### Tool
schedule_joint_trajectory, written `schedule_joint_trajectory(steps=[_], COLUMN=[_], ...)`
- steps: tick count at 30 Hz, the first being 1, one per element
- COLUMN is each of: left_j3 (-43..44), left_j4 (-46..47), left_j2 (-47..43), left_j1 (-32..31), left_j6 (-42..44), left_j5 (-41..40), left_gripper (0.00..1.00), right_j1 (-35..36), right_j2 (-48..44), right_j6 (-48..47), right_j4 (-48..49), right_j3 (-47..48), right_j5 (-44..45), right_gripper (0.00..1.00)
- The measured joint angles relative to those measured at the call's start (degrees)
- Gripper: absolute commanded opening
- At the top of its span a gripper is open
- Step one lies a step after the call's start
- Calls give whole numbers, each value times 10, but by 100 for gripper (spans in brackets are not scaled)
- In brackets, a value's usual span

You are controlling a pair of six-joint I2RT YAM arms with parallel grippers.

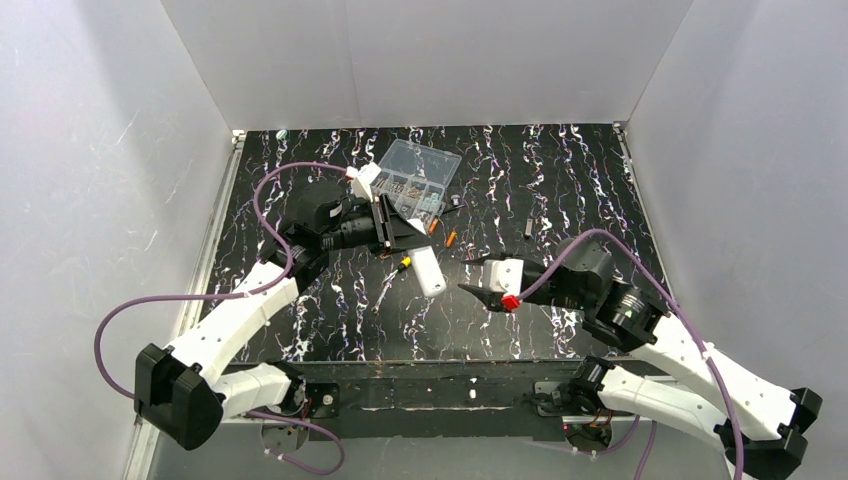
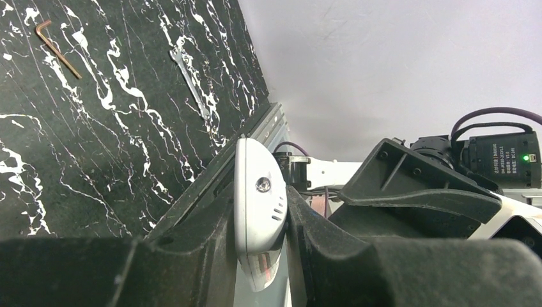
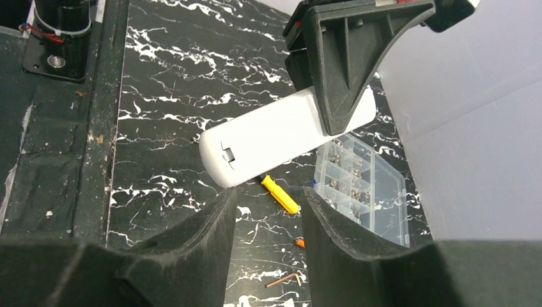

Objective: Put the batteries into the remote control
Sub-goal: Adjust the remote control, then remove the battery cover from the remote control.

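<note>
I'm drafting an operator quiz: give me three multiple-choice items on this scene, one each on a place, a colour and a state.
1. The remote control is in: A the right gripper; B the left gripper; C neither gripper.
2. The screwdriver handle is: A yellow; B blue; C green.
3. The right gripper is: A open, empty; B shut on the remote control; C out of view.
Key: 1 B, it clamps one end in the air; 2 A, yellow shows under the remote control; 3 A, nothing sits between its parted jaws.
</note>
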Motion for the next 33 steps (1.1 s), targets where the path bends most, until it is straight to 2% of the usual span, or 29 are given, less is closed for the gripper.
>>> schedule_joint_trajectory(steps=[6, 18, 33], left_j3=[-3, -10, -9], left_j4=[15, 48, 88], left_j2=[9, 30, 70], left_j1=[0, 0, 0], left_j6=[-15, -45, -82], left_j5=[25, 68, 53], left_gripper=[0, 0, 0], right_j1=[-7, -11, -11], right_j2=[52, 64, 85], right_j6=[-12, -11, -64], right_j4=[-31, -68, -102], right_j3=[36, 70, 84], right_j5=[1, -43, -94], right_gripper=[49, 49, 47])
